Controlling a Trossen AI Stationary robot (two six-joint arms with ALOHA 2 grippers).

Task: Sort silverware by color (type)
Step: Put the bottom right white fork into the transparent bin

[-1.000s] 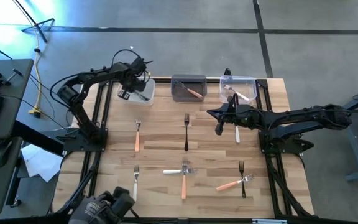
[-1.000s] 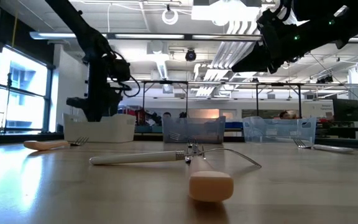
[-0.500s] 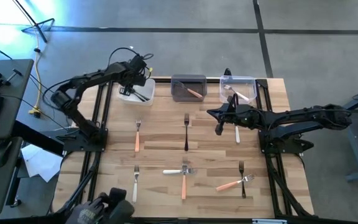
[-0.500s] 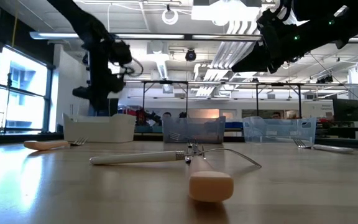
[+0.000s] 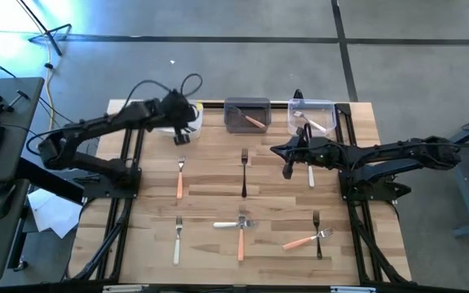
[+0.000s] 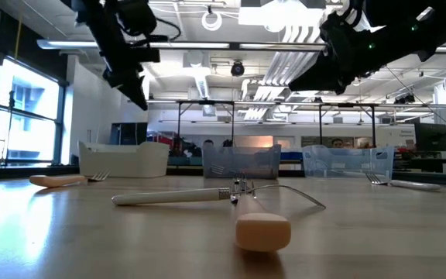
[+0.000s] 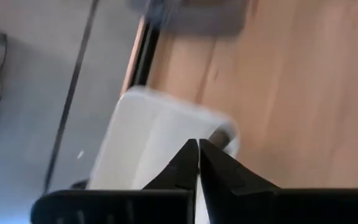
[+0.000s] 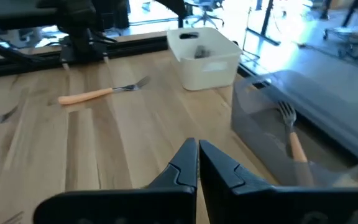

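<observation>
Wooden worktop (image 5: 218, 187) with forks (image 5: 243, 171) scattered; I read no writing. My left gripper (image 5: 181, 134) by the white bin (image 8: 202, 57), right gripper (image 5: 287, 168) mid-table: fingers together

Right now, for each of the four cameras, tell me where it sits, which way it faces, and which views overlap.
High view: overhead, straight down on the table, both arms, left tool and right tool.
Low view: at tabletop height, level across to the room; a peach handle end is closest, arms overhead.
Left wrist view: past its shut fingers at the white bin.
Right wrist view: past its shut fingers across the table.
Shared: the white bin appears in every view; the grey bin with its orange-handled fork shows in the high and right wrist views.
</observation>
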